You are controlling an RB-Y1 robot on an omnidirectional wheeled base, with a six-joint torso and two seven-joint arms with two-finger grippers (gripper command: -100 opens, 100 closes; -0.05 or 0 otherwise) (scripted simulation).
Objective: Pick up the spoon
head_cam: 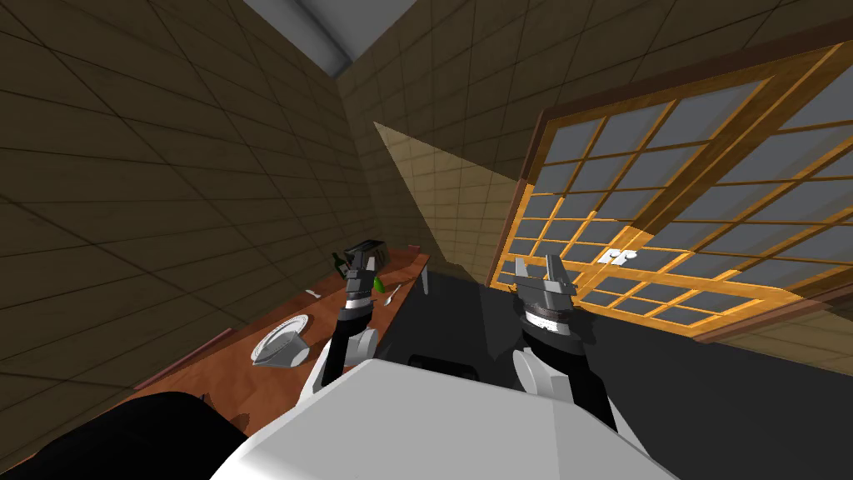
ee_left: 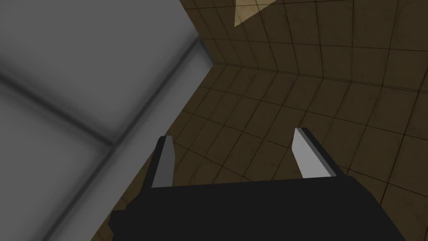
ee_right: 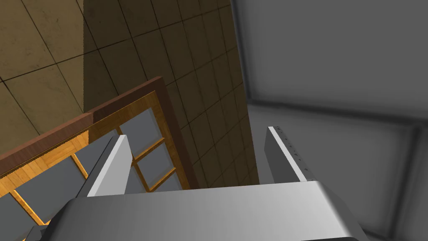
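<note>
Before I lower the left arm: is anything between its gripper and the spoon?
Nothing visible: the left gripper, open, points up above the table; the small pale spoon lies uncovered beside that arm.

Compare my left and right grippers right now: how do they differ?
The left gripper stands over the brown table; the right gripper is off it, toward the window. The left's box looks dark in its wrist view; the right's looks light grey. Both point upward, with fingers open and empty.
</note>
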